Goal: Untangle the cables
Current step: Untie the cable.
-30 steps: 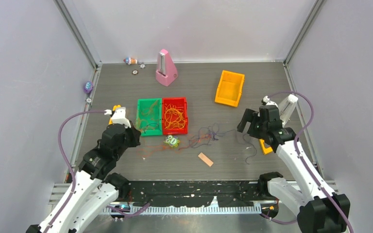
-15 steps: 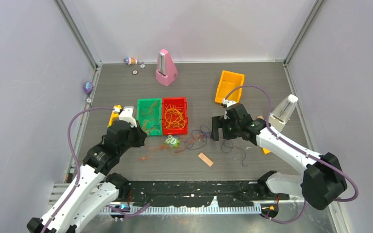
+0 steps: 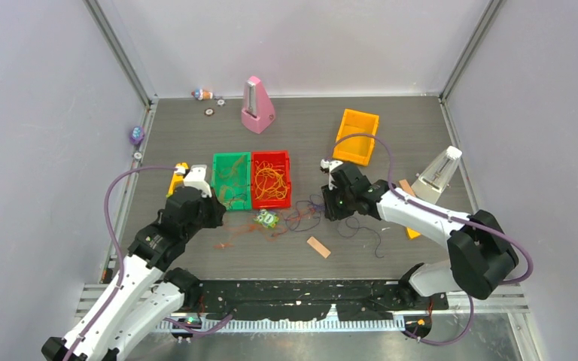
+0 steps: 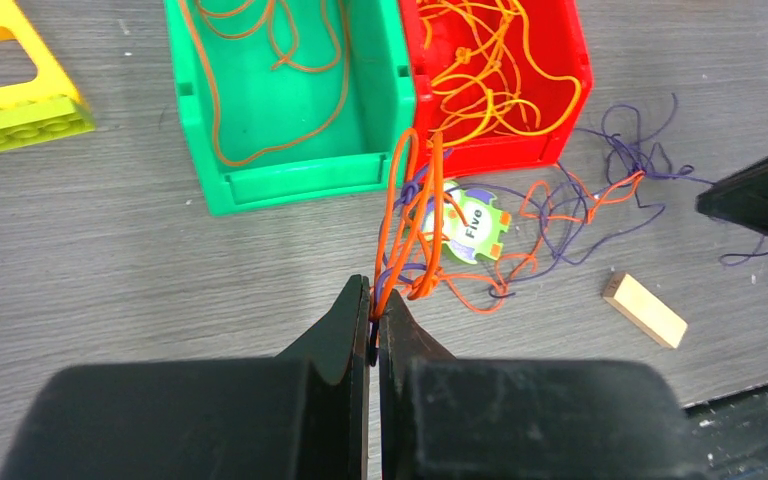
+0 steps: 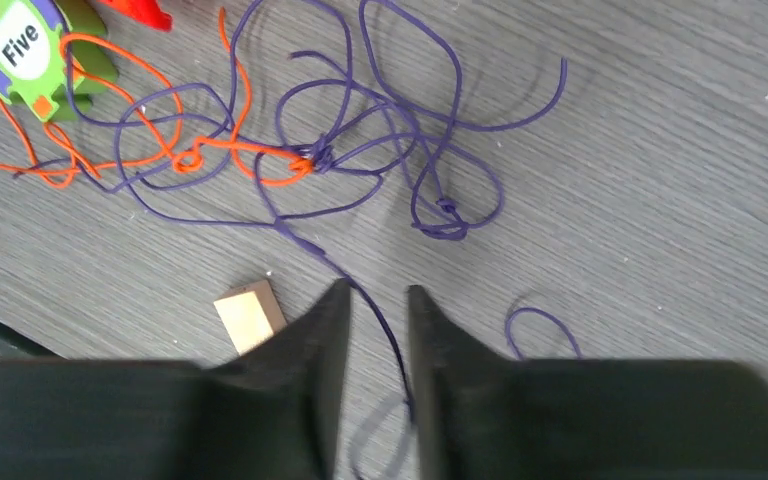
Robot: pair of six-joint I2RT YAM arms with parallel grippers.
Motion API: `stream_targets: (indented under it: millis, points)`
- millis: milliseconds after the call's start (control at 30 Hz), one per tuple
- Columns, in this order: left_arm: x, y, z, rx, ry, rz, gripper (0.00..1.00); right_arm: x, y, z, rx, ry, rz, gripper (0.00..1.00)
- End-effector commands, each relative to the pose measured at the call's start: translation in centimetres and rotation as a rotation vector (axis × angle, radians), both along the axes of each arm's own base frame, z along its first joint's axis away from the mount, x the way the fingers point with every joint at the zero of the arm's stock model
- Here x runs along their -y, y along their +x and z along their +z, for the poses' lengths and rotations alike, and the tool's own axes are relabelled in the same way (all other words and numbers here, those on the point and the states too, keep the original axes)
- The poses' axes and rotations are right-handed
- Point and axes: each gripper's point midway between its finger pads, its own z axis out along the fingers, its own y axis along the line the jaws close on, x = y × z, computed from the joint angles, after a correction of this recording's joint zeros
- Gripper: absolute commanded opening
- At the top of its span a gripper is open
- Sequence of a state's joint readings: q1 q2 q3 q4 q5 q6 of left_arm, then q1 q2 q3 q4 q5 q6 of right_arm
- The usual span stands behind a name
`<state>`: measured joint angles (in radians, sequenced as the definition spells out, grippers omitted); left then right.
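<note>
The cables are a loose tangle of orange and purple strands [image 3: 305, 216] on the grey table in front of the red bin. My left gripper [image 4: 375, 300] is shut on a bunch of orange strands [image 4: 415, 215], with a purple one among them, hanging in slack loops. My right gripper [image 5: 378, 295] hovers low over the purple loops [image 5: 380, 150]. Its jaws stand narrowly apart, and a single purple strand [image 5: 385, 330] runs down the gap between them. In the top view the left gripper [image 3: 214, 214] is left of the tangle and the right gripper [image 3: 330, 210] is at its right edge.
A green bin [image 3: 215, 184] and a red bin [image 3: 271, 203] side by side hold loose orange strands. A green "Five" owl card [image 3: 266, 219] lies under the tangle, a wooden block [image 3: 318, 247] nearer me. An orange bin [image 3: 356, 136], a pink metronome [image 3: 257, 105] and a white metronome [image 3: 436, 177] stand farther back.
My right arm has swung left from the table's right side to the purple strands, and its jaws have narrowed. The left arm shifted slightly and keeps its grip.
</note>
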<state>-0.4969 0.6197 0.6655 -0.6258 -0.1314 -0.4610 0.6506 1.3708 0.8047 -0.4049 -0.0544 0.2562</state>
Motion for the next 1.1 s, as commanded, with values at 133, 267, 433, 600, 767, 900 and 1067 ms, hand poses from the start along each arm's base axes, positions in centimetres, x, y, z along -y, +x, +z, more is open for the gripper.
stream_targets:
  millis: [133,267,433,600,767,900,1067]
  points:
    - [-6.3,0.4,3.9,0.125,0.050,0.341,0.00,2.8,4.3,5.8,0.233,-0.087,-0.177,0.06]
    - [-10.7,-1.0,6.6,0.219,0.086,0.519,0.00,9.1,5.9,9.5,0.338,-0.151,-0.453,0.06]
    - [-14.8,-3.6,10.2,0.339,0.099,0.679,0.00,18.6,5.8,11.2,0.389,-0.045,-0.851,0.06]
    - [-16.9,-5.4,12.3,0.427,0.088,0.748,0.00,22.3,4.5,11.0,0.407,0.006,-1.031,0.06]
    - [-16.9,-5.6,12.6,0.423,0.102,0.738,0.00,23.3,4.3,9.9,0.356,0.023,-1.061,0.06]
    - [-15.9,-4.9,12.2,0.406,0.096,0.690,0.00,22.8,4.5,9.9,0.346,0.041,-1.033,0.06]
    - [-15.9,-4.9,12.3,0.392,0.117,0.680,0.00,23.9,4.0,10.3,0.367,-0.004,-1.082,0.06]
